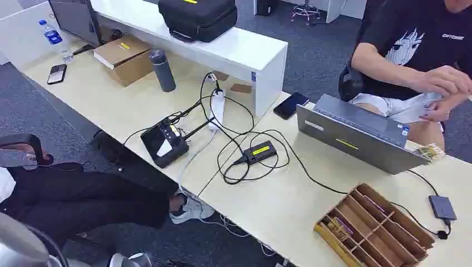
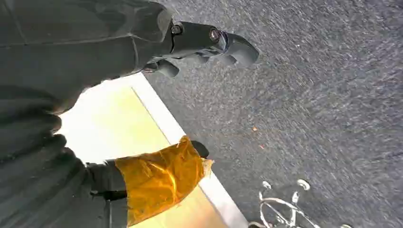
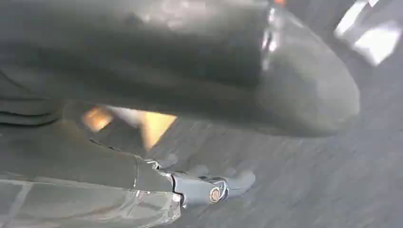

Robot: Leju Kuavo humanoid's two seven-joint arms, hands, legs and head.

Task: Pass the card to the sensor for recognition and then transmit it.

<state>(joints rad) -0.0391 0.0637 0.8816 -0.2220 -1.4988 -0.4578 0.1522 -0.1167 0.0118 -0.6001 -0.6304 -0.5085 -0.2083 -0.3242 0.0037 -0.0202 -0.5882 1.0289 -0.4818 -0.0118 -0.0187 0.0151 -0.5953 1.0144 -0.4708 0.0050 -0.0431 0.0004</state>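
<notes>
A brown wooden card rack [image 1: 374, 227] with several slots sits on the pale desk [image 1: 278, 206] at the lower right, and a few cards [image 1: 340, 226] stand in its near slots. To the rack's right lies a small dark grey sensor box [image 1: 442, 207] on a black cable. In the left wrist view my left hand [image 2: 190, 95] hangs over grey carpet, dark fingers [image 2: 214, 42] spread apart from a thumb wrapped in yellow tape [image 2: 159, 178], with nothing in it. My right hand [image 3: 247, 142] also hangs over the carpet, blurred, with its fingers [image 3: 214, 189] stretched out and nothing held.
A grey laptop [image 1: 356, 133] stands behind the rack, with a seated person [image 1: 414, 50] beyond it handling something pale. Black cables, a power brick [image 1: 259, 151] and a small screen device [image 1: 165, 142] lie mid-desk. A white shelf [image 1: 222, 47], box, flask and phones sit further left.
</notes>
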